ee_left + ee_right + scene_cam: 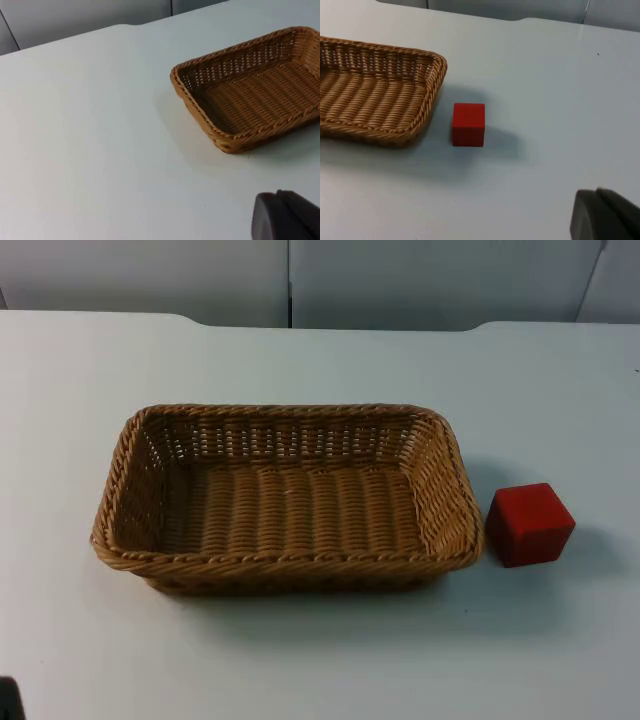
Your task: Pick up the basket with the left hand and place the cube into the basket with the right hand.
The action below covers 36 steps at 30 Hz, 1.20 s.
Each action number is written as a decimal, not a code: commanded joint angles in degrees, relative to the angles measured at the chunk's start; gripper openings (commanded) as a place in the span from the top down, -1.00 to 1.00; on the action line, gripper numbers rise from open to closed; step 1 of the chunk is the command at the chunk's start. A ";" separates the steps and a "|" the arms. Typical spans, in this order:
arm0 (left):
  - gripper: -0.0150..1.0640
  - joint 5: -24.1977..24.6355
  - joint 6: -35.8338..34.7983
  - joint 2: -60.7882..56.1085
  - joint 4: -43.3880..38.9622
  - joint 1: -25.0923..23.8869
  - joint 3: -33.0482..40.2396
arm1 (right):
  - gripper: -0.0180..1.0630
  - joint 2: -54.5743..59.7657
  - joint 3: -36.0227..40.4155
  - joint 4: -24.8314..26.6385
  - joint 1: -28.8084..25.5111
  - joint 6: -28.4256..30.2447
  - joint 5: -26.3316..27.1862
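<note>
A wicker basket (285,500) is seen resting flat on the white desk (320,660), its long axis running across the desk from the left arm's side to the right arm's side, and nothing is held inside it. A red cube (529,524) sits on the desk just beside the basket's right short end, apart from the rim but close to it. In the left wrist view the basket (252,90) lies well ahead of the left tool (285,216), with its near corner and left short rim turned toward that arm; in the right wrist view the cube (468,124) stands ahead of the right tool (602,215), between it and the basket's short end (380,92). Of each tool only a dark fingertip is shown, so how far either stands open cannot be told; neither is seen holding anything, and both are well apart from their targets. The task is judged to be at its start: the basket has not been lifted and the cube has not been grasped. The left arm is the nearer one to the basket's left rim, which is the likely grasp place, and the right arm is the nearer one to the cube, so no crossing of arms should be needed.
</note>
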<state>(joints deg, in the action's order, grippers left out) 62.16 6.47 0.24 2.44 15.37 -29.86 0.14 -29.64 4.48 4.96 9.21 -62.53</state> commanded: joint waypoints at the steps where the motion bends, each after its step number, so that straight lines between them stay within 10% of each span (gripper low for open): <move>1: 0.98 -0.49 -0.24 -0.24 0.21 0.32 0.38 | 0.97 -0.14 0.27 0.12 0.18 0.26 0.35; 7: 0.98 -12.18 -1.38 2.73 13.78 0.32 -6.40 | 0.97 -0.14 0.27 0.12 0.18 0.26 0.35; 24: 0.98 -4.91 32.17 75.54 48.95 0.32 -20.88 | 0.97 -0.14 0.27 0.12 0.18 0.26 0.35; 32: 0.97 -15.64 27.38 89.08 42.15 0.32 -20.88 | 0.97 -0.14 0.27 0.12 0.18 0.26 0.35; 36: 0.64 -27.21 11.83 92.12 25.42 0.32 -20.88 | 0.97 -0.14 0.27 0.12 0.18 0.26 0.35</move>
<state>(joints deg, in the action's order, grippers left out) 39.91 26.17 91.62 35.82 15.37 -50.22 0.14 -29.64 4.48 4.96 9.21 -62.53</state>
